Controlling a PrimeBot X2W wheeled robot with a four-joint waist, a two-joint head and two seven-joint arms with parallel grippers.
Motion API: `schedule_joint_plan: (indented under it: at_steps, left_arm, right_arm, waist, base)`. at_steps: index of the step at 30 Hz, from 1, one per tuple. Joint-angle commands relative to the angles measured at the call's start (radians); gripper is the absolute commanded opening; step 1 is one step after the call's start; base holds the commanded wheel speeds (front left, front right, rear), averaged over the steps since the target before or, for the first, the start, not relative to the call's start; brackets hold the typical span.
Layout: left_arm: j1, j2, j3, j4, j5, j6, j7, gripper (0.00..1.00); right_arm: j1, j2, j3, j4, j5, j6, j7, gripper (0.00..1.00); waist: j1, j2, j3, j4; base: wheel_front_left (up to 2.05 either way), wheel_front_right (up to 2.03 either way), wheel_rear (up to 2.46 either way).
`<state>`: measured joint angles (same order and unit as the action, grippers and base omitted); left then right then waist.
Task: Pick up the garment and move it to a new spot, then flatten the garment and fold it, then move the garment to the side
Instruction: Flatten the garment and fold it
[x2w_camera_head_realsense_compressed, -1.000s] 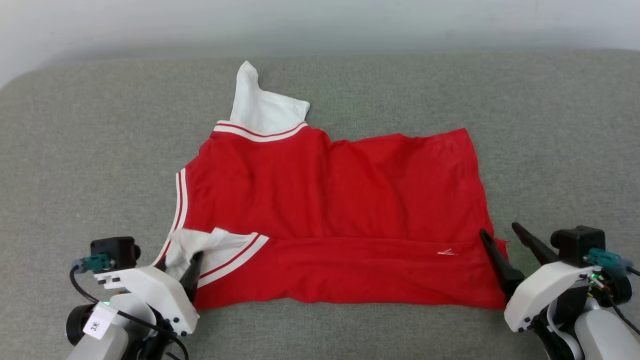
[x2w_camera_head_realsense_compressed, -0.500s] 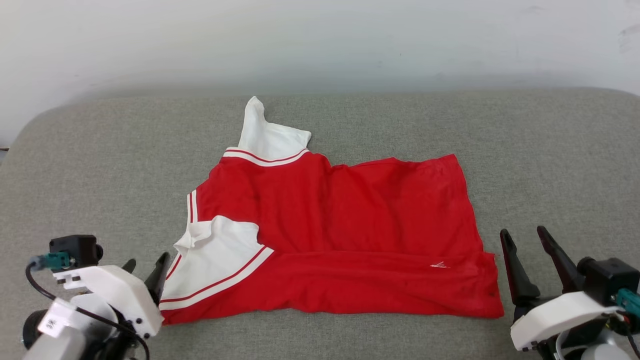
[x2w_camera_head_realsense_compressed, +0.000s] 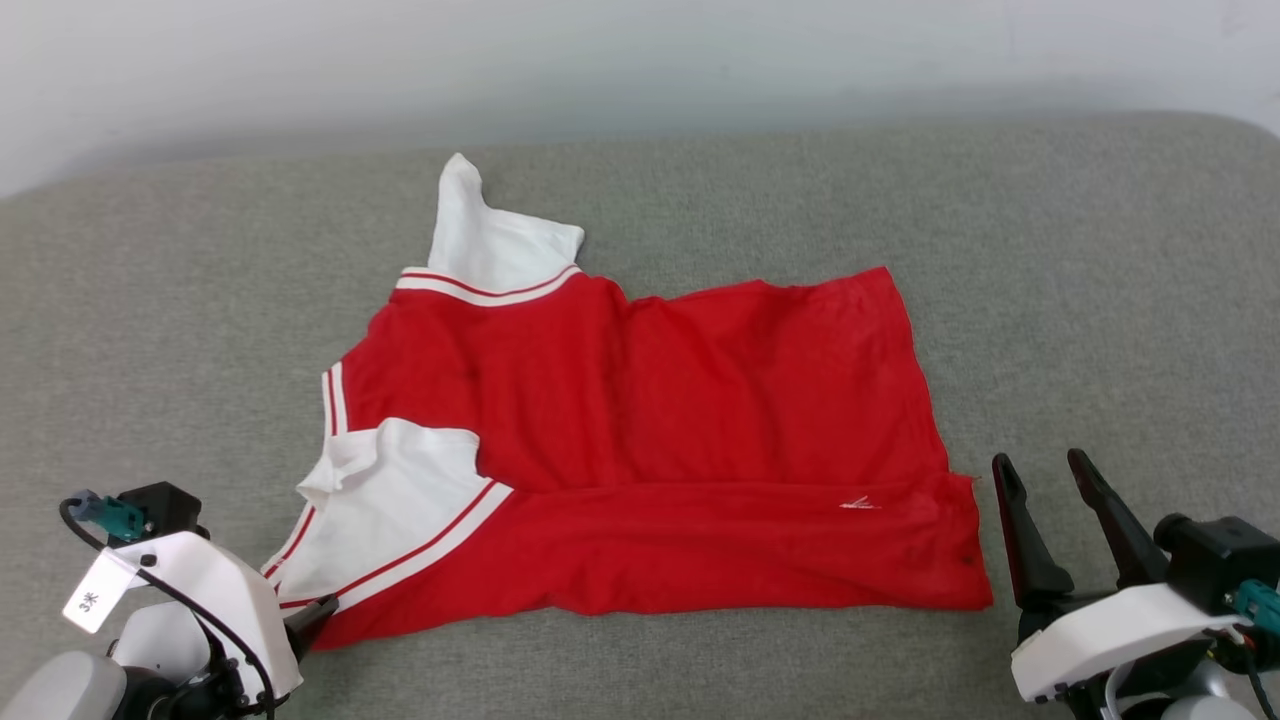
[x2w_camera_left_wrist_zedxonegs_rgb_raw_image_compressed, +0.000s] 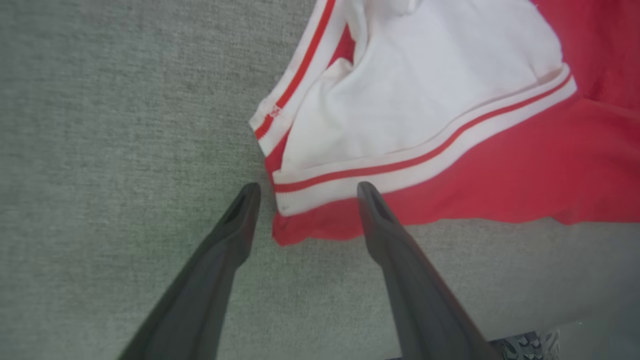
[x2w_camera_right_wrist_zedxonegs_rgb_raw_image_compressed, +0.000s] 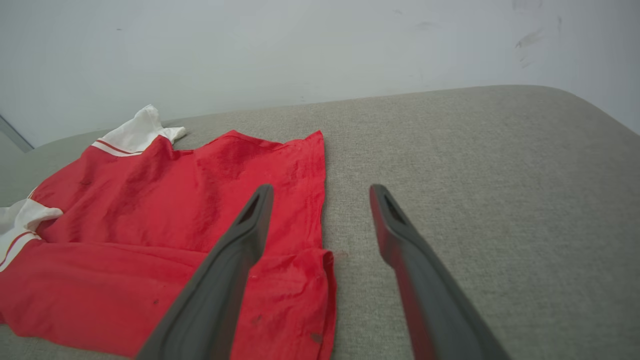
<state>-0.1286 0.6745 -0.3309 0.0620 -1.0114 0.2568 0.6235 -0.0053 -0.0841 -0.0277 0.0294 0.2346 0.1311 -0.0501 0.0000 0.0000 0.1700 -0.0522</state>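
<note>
Head view: the garment is spread on the cushion, near edge apparently folded once — further folding and the sideways move are judged outstanding. Left wrist view: left gripper wide, empty, at the near-left corner. Right wrist view: right gripper wide, empty, beside the near-right hem.

Left gripper holding fingers spread wide, gripping nothing. Shirt lying on grey cushion, red corner showing between fingers. White sleeve with striped trim lying over red cloth.

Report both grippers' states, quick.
Left gripper: open, empty, near a corner of the garment.
Right gripper: open, empty, beside the garment's right edge.
</note>
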Motion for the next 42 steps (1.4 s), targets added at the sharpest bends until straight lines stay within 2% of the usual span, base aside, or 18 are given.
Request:
schedule_joint_plan:
  at_steps: [1,8,9,10,11,12,14,19,28,34,41,42]
  left_arm:
    - [-0.015,-0.011,-0.003,0.013,-0.002,0.006,0.006,1.0]
    - [-0.016,-0.049,-0.041,0.078,-0.016,0.013,0.042,1.0]
    - [-0.013,-0.062,-0.05,0.088,-0.019,0.011,0.048,0.91]
    - [-0.009,-0.074,-0.056,0.096,-0.027,0.005,0.049,0.45]
    - [-0.008,-0.086,-0.061,0.101,-0.028,-0.002,0.042,0.11]
    - [-0.007,-0.1,-0.063,0.108,-0.032,-0.007,0.037,0.0]
    - [-0.006,-0.119,-0.061,0.114,-0.045,-0.019,0.024,0.0]
    - [0.001,-0.104,-0.035,0.095,-0.037,-0.032,-0.02,0.0]
    - [0.018,-0.044,-0.008,-0.066,0.028,0.019,-0.079,0.0]
    - [0.0,-0.033,-0.022,-0.171,0.073,0.053,-0.082,0.0]
    - [-0.019,-0.046,-0.043,-0.211,0.095,0.064,-0.084,0.0]
    - [-0.019,-0.049,-0.044,-0.211,0.096,0.063,-0.087,0.0]
  right_arm:
    - [-0.021,0.004,0.0,0.003,0.008,-0.001,0.003,1.0]
    - [-0.04,-0.002,-0.003,0.031,0.043,-0.001,0.004,1.0]
    - [-0.043,-0.005,-0.005,0.034,0.053,-0.001,0.004,1.0]
    - [-0.047,-0.013,-0.01,0.038,0.061,-0.001,0.007,1.0]
    - [-0.049,-0.018,-0.013,0.042,0.075,-0.001,0.015,1.0]
    - [-0.053,-0.028,-0.014,0.046,0.087,-0.001,0.022,1.0]
    - [-0.053,-0.049,-0.013,0.053,0.121,-0.001,0.054,1.0]
    - [-0.038,-0.118,-0.015,0.046,0.178,-0.001,0.21,1.0]
    - [-0.054,-0.218,0.04,-0.001,0.26,-0.001,0.572,1.0]
    - [-0.1,-0.234,0.114,0.014,0.298,-0.001,0.677,1.0]
    - [-0.099,-0.207,0.191,0.11,0.341,0.0,0.747,1.0]
    - [-0.097,-0.204,0.201,0.122,0.35,0.0,0.754,0.61]
  waist:
    - [0.0,0.0,0.028,-0.017]
    - [0.0,0.0,0.066,-0.036]
    - [0.0,0.0,0.069,-0.037]
    - [0.0,0.0,0.073,-0.039]
    - [0.0,0.0,0.075,-0.039]
    - [0.0,0.0,0.076,-0.039]
    - [0.0,0.0,0.075,-0.037]
    - [0.0,0.0,0.055,-0.024]
    - [0.0,0.0,0.042,0.01]
    - [0.0,0.0,0.077,0.043]
    - [0.0,0.0,0.103,0.073]
    - [0.0,0.0,0.104,0.075]
  base:
    - [0.0,0.0,0.0]
    - [0.0,0.0,0.0]
    - [0.0,0.0,0.0]
    - [0.0,0.0,0.0]
    - [0.0,0.0,0.0]
    - [0.0,0.0,0.0]
    - [0.0,0.0,0.0]
    - [0.0,0.0,0.0]
    - [0.0,0.0,0.0]
    - [0.0,0.0,0.0]
    - [0.0,0.0,0.0]
    - [0.0,0.0,0.0]
